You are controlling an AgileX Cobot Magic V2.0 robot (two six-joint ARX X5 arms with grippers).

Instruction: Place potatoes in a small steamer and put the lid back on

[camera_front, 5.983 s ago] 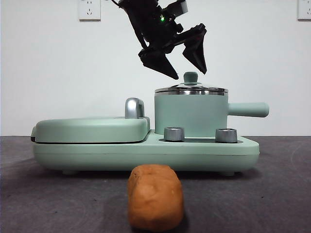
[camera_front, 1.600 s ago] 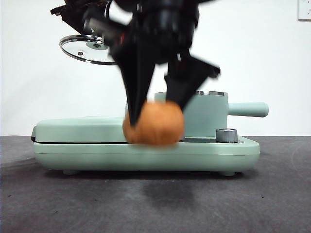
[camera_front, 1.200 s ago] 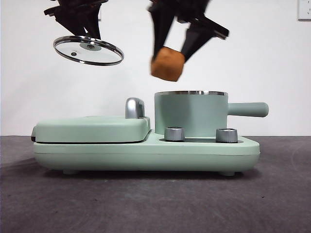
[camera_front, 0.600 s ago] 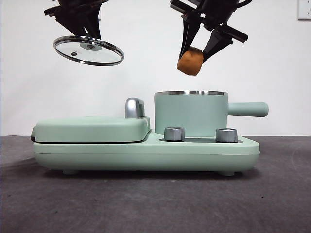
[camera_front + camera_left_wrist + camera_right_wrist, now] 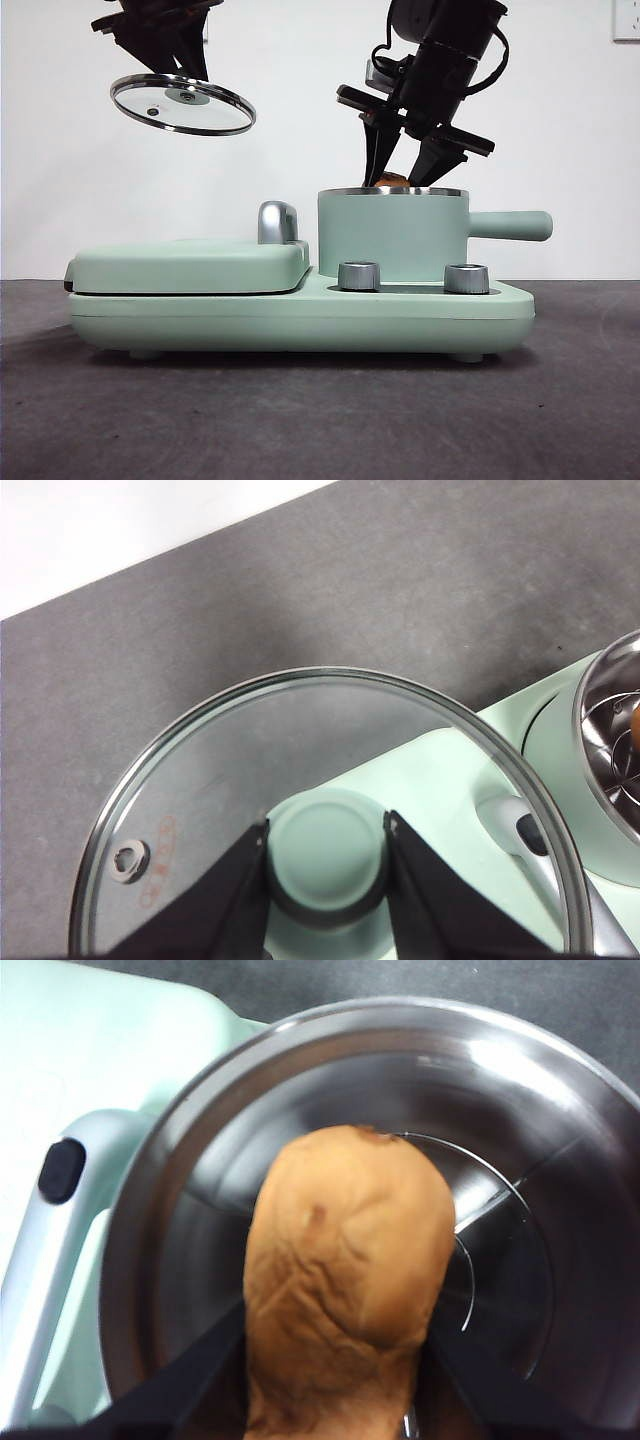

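Observation:
The mint-green steamer (image 5: 392,235) stands open on the appliance base, its steel inside showing in the right wrist view (image 5: 520,1260). My right gripper (image 5: 404,172) is shut on the orange-brown potato (image 5: 340,1270) and holds it at the steamer's mouth; only a sliver of potato (image 5: 391,181) shows above the rim in the front view. My left gripper (image 5: 327,865) is shut on the mint knob (image 5: 327,848) of the glass lid (image 5: 183,104) and holds it tilted high above the griddle cover, left of the steamer.
The flat mint griddle cover (image 5: 190,265) with a steel hinge post (image 5: 277,222) lies left of the steamer. Two steel dials (image 5: 359,276) sit on the base front. The steamer's side handle (image 5: 512,225) sticks out to the right.
My right gripper has come down with the potato from above the steamer to its rim, so the potato is mostly hidden inside. The left gripper has lifted the lid off the steamer.

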